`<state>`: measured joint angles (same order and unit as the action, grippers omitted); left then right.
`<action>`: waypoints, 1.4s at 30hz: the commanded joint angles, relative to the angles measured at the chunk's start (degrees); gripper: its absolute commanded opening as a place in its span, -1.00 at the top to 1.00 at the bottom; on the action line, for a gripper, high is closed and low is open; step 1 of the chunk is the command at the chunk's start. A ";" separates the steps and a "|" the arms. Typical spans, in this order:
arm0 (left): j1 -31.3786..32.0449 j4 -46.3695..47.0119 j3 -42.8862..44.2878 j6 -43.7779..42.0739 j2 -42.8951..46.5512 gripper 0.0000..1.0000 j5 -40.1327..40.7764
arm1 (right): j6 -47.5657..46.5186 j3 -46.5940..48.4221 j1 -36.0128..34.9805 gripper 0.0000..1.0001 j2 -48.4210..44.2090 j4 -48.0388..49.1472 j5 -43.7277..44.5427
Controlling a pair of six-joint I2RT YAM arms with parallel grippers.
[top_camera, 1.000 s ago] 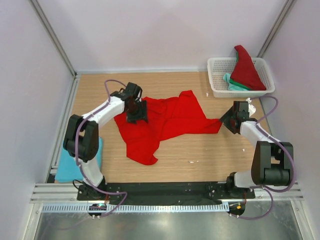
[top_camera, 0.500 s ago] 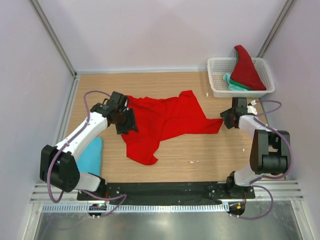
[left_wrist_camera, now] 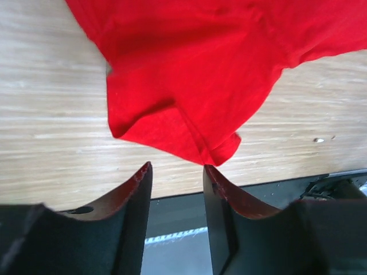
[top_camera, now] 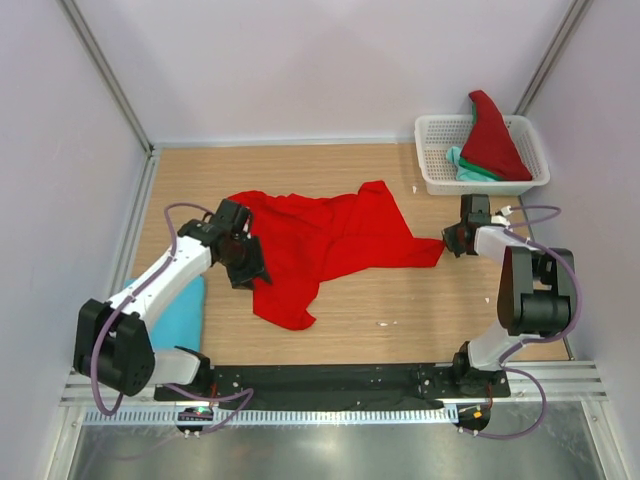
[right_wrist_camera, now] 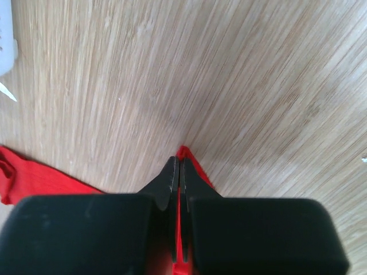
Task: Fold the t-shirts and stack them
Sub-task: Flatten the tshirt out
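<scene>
The right end effector (right_wrist_camera: 177, 163) is pressed shut, its two black tapered fingers meeting on a thin strip of the red t-shirt (right_wrist_camera: 187, 154), pinched at the pointed right-hand corner of the cloth. The left end effector (left_wrist_camera: 176, 167) stands partly open with nothing between its dark, red-tinged fingers; a folded, hemmed corner of the same shirt (left_wrist_camera: 189, 69) lies just beyond their tips. From above, this soft matte shirt (top_camera: 330, 235) sprawls crumpled and uneven across the middle of the pale, wood-grained worktop (top_camera: 400, 310), the left end effector (top_camera: 250, 270) at its left edge and the right end effector (top_camera: 452, 240) at its right tip. A light blue t-shirt (top_camera: 185, 305) lies flat at the near-left edge, partly under the left arm. In the far-right corner a white plastic lattice basket (top_camera: 440, 175) holds a second red t-shirt (top_camera: 492, 135) heaped to a peak over a teal-green t-shirt (top_camera: 465, 165). Compared with a second ago, the left end effector has pulled back from on top of the cloth to its left edge, the shirt's upper-left part has spread outward, and the right one has closed on the corner.
</scene>
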<state>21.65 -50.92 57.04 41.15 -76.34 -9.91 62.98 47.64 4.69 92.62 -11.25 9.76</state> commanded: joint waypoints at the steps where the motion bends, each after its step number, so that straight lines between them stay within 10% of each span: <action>1: -0.12 2.39 -2.01 1.13 -0.04 0.19 -3.27 | -5.91 0.18 -0.73 0.97 -3.22 -0.36 2.02; 12: 6.56 3.72 1.33 -6.51 -13.39 0.28 4.64 | -11.12 -5.54 -3.63 0.98 -8.95 1.05 2.11; 42: 7.00 10.05 -4.30 -7.04 -14.99 0.21 0.68 | -12.62 -7.03 -3.55 0.97 -9.30 2.81 0.53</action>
<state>28.45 -40.73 53.34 34.04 -93.78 -8.64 50.87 40.60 1.13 84.12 -10.68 9.85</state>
